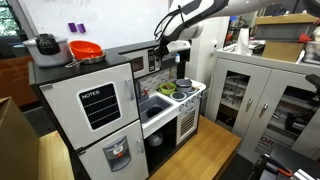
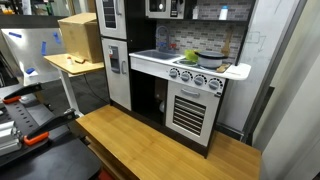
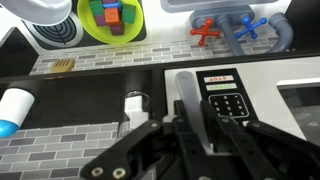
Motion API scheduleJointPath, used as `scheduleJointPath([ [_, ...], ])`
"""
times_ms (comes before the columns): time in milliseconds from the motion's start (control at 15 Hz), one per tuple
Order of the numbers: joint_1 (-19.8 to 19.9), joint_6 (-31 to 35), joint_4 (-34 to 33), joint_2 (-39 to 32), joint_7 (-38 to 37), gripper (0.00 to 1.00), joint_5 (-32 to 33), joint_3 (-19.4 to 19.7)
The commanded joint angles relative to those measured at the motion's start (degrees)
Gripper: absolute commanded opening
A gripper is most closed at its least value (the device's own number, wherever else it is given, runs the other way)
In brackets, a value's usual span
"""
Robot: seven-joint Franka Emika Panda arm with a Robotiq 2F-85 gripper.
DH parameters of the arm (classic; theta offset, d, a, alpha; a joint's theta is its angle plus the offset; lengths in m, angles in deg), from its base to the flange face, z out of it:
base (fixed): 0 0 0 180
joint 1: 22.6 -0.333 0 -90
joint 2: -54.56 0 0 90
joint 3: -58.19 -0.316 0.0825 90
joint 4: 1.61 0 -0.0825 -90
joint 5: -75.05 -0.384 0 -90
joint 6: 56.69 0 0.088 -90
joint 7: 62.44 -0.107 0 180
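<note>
In an exterior view the single arm enters from the upper right and stretches leftward, nearly level. It then bends downward at a dark joint, so that the wrist hangs below the forearm. The hand sits at the low end, pointing down. In the wrist view the hand comes in from the bottom edge. Its black fingers lie close together with the jaws closed, and the linkages splay outward on either side.
</note>
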Motion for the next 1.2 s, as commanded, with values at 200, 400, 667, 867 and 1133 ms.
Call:
scheduleJointPath([
  [200, 0.79, -1.2, 0.74, 0.5, 1.59, 0.05, -0.59, -0.65],
  [400, 0.57, -0.33, 2.8, 1.75, 1.51, 0.05, -0.02, -0.25],
  [667, -0.42, 2.0, 7.46, 4.79, 0.11, 0.05, 1.7, 0.88],
  [867, -0.88, 4.22, 11.95, 7.51, -1.33, 0.08, 2.6, 1.36],
  [1133, -2.08, 8.48, 18.72, 11.4, -3.85, 0.07, 4.44, 2.12],
])
